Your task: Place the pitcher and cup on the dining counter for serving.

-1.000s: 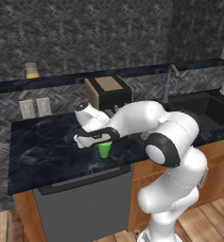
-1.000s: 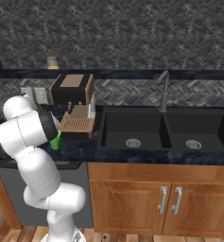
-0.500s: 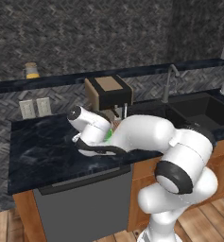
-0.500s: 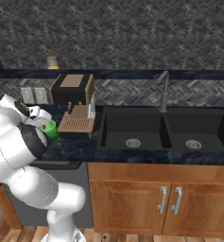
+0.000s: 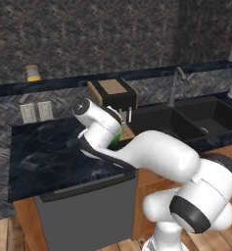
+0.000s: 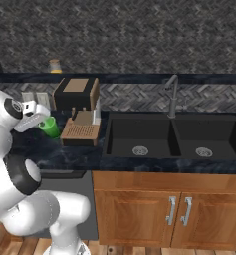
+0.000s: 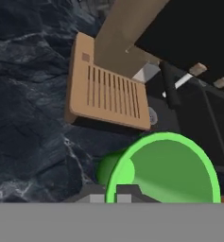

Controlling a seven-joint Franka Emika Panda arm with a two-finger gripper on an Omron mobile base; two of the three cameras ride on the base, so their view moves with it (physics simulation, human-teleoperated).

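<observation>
- Swung up and back since a second ago: arm now folded across middle of left base view, cup carried higher.
- Clamped on cup rim: gripper, at left edge of right base view, beside coffee machine.
- Partly done, by judgement: cup lifted off worktop, not yet on dining counter.
- Untouched at upper left on that ledge: pitcher.
- Tilted: cup axis leaning, mouth toward camera at bottom right of hand view.
</observation>
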